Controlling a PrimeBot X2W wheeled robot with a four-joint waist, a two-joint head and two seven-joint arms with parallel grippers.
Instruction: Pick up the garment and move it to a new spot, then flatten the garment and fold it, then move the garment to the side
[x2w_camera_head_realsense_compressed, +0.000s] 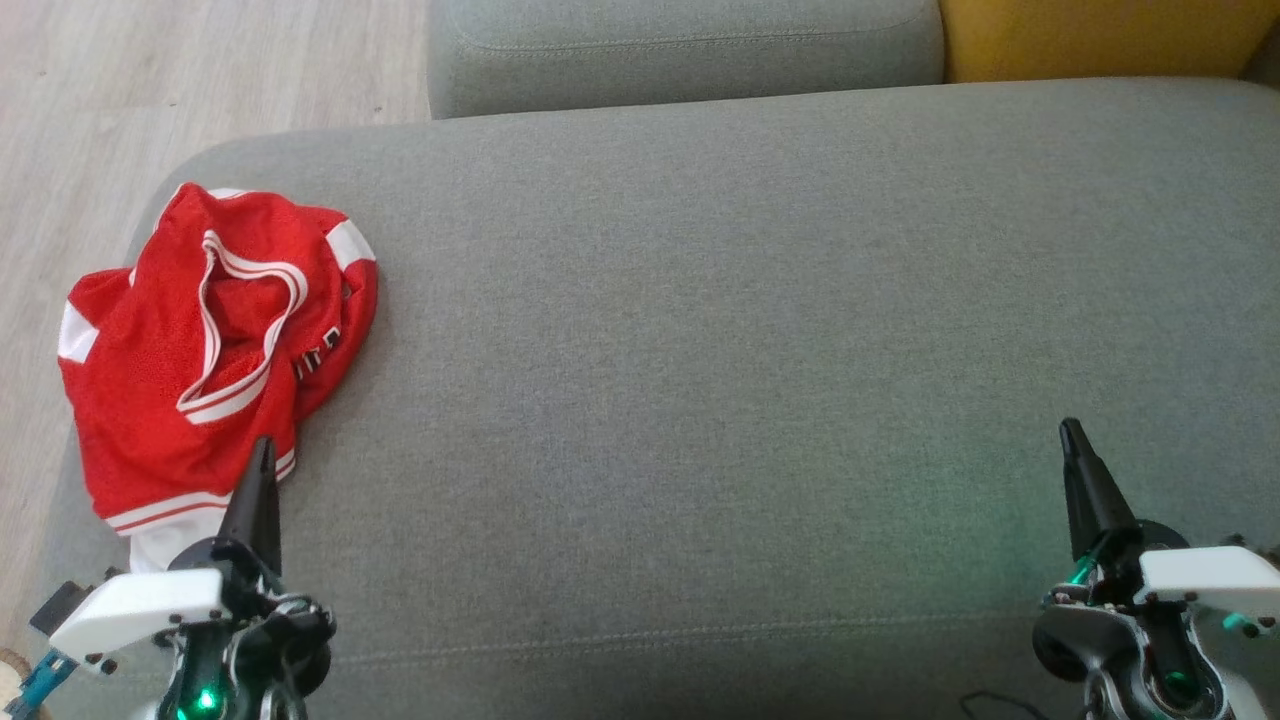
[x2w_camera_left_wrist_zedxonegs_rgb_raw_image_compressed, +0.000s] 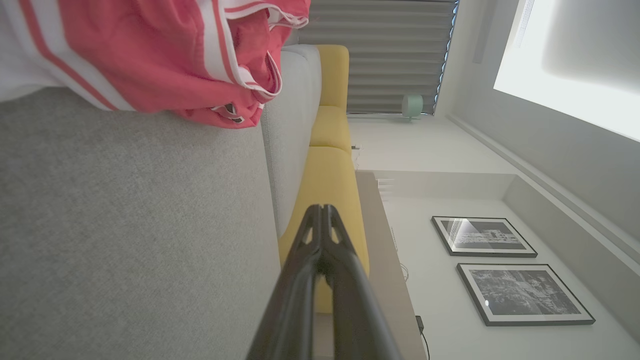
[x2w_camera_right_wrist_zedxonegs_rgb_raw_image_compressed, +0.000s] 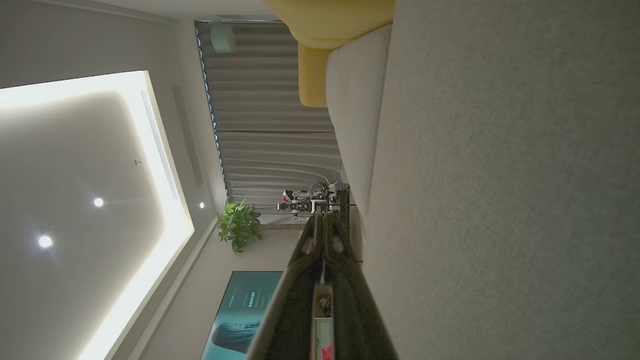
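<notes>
Nearest, the left end effector (x2w_camera_head_realsense_compressed: 263, 452) and the right end effector (x2w_camera_head_realsense_compressed: 1071, 432) rest at the near edge of the sofa seat (x2w_camera_head_realsense_compressed: 760, 360), well apart. Each has its slim dark fingers pressed together with nothing held, which looks like a resting pose before the pick-up. The left tip points at the near hem of the garment (x2w_camera_head_realsense_compressed: 200, 360); whether it touches I cannot tell. The garment, a red mesh-knit jersey with white striped trim, lies crumpled in a soft heap at the seat's left end. The broad, flat grey weave to its right probably suits flattening. Farther off sit a grey cushion (x2w_camera_head_realsense_compressed: 680, 50) and a yellow cushion (x2w_camera_head_realsense_compressed: 1100, 40).
</notes>
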